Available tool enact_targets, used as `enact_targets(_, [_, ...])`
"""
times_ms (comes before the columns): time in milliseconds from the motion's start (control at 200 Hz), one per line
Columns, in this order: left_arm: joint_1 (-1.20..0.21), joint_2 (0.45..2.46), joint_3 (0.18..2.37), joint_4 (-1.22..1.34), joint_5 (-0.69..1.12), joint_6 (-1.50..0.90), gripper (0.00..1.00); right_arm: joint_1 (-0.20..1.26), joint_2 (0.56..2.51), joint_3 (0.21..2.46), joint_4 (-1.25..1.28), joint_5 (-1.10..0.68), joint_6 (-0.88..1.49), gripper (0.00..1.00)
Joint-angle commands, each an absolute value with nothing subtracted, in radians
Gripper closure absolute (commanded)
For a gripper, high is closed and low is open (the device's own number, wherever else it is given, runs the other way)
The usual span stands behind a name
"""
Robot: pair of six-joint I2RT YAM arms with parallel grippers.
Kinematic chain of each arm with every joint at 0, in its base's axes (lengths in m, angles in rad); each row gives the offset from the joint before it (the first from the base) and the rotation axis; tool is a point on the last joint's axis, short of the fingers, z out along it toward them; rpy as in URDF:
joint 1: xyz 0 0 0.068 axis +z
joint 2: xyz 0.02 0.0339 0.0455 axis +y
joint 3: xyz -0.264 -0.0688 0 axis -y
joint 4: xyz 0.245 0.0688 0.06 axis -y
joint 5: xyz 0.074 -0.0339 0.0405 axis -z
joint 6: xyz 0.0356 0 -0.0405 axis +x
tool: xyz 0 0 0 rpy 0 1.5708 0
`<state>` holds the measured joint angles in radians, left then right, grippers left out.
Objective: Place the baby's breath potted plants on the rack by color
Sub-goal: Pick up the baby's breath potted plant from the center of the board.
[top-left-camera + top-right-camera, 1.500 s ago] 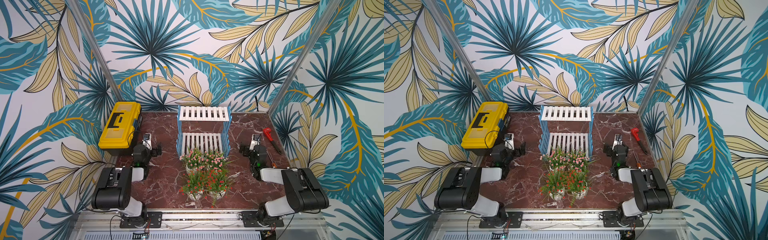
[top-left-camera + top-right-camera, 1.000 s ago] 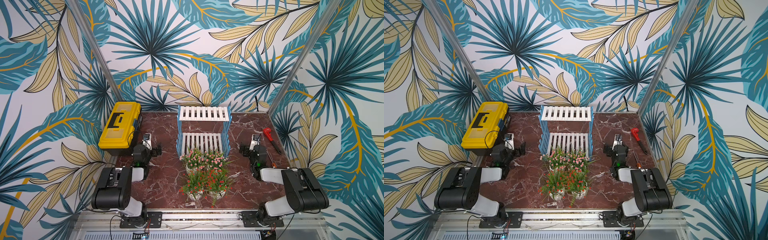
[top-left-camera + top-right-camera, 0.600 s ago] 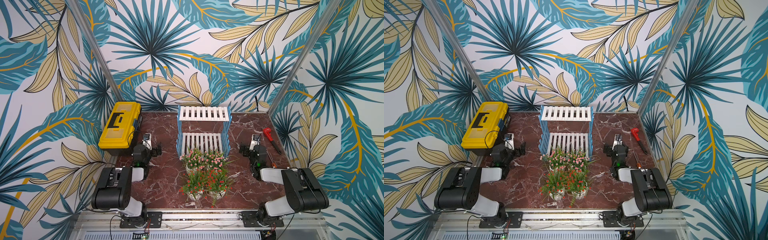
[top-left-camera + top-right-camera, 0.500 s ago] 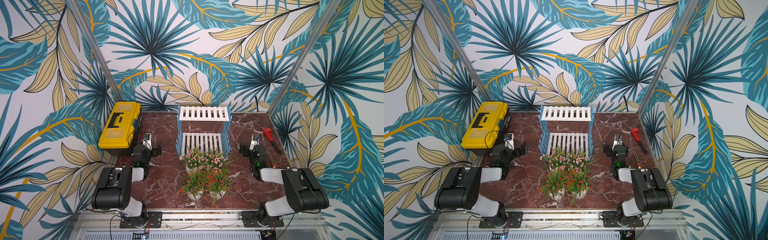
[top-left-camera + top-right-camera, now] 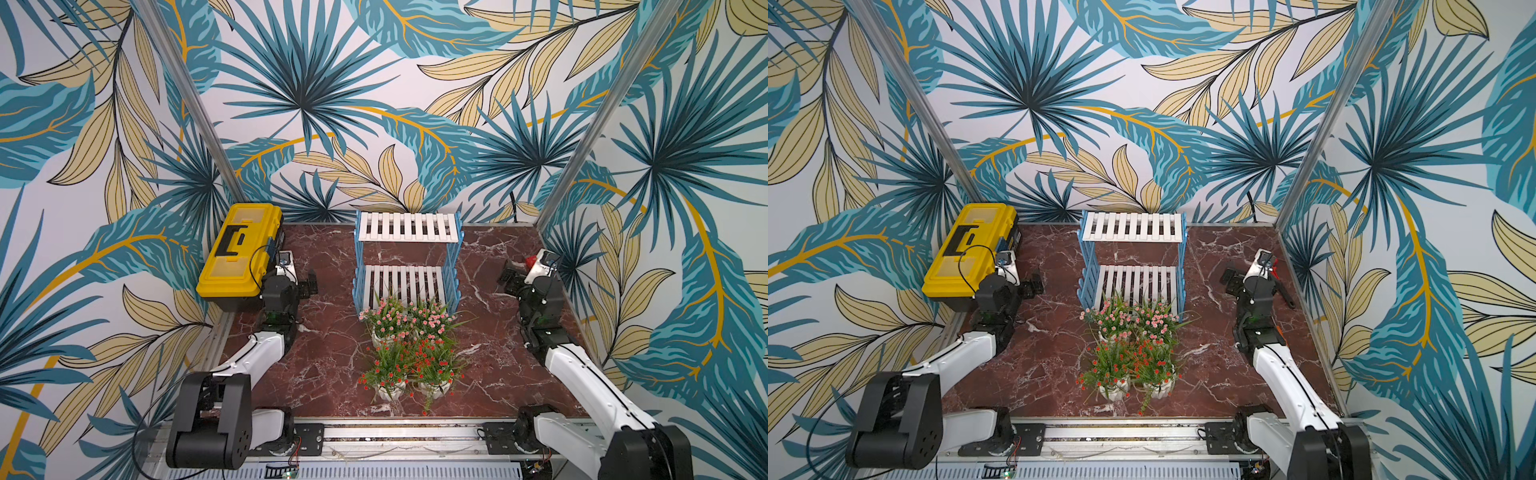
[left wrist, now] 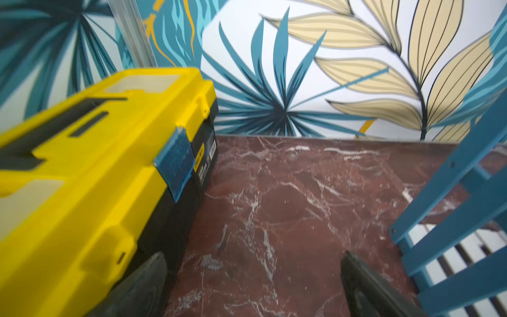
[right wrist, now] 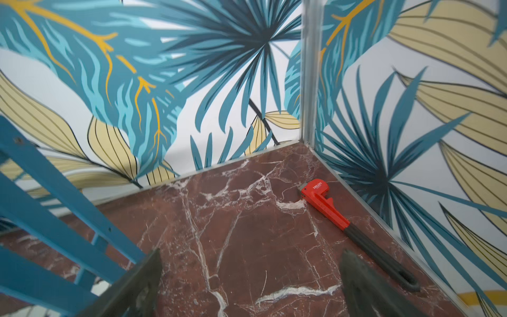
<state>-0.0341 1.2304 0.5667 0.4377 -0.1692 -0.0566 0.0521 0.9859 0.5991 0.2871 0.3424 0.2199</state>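
Nearest the front edge of the dark red, white-veined marble tabletop (image 5: 328,374), found the two red-flowered plants (image 5: 411,365) in glossy white ribbed pots, side by side, foliage touching. Just behind, saw the two pink-flowered plants (image 5: 409,322) in matching pots, grassy green leaves mingling with the red pair, leaf tips overlapping the front of the small two-tier stepped rack (image 5: 405,284). Noted all four upright on the marble, clustered in a tight square. Found open marble on both flanks of the cluster, out to each arm, and a thinner strip toward the front rail.

Further back, took in the rack itself: flat white slats, blue fence-like side frames, lower shelf forward, upper shelf set behind it. Off its left frame, caught the left gripper (image 6: 252,255) hanging over the marble, dark matte fingers spread wide around bare stone, one finger close to the boxy yellow plastic toolbox (image 6: 82,170) with black base and translucent blue latch; a lane of marble between toolbox and rack. Opposite, caught the right gripper (image 7: 251,252) likewise spread and empty, blue frame on one side, a smooth red pipe wrench (image 7: 323,203) with black handle on the other, lying near the right wall's metal edge strip. Beyond, met leaf-patterned walls closing the table on three sides.
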Motion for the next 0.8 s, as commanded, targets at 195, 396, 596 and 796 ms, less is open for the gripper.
enact_targets(195, [-0.115,1.147,0.809,-0.215,-0.241,-0.343,0.00,0.116,0.930,0.734,-0.200,0.066,0.366,0.01])
enact_targets(396, [-0.223,1.146,0.861,-0.413,-0.259,-0.446,0.01,0.352,0.848,0.757,-0.399,0.213,0.341,0.01])
enact_targets(596, [-0.326,1.129,0.866,-0.479,-0.297,-0.464,0.01,0.472,0.814,0.757,-0.497,0.242,0.387,0.03])
enact_targets(796, [-0.356,1.098,0.791,-0.481,-0.286,-0.524,0.01,0.666,0.749,0.734,-0.631,0.353,0.506,0.08])
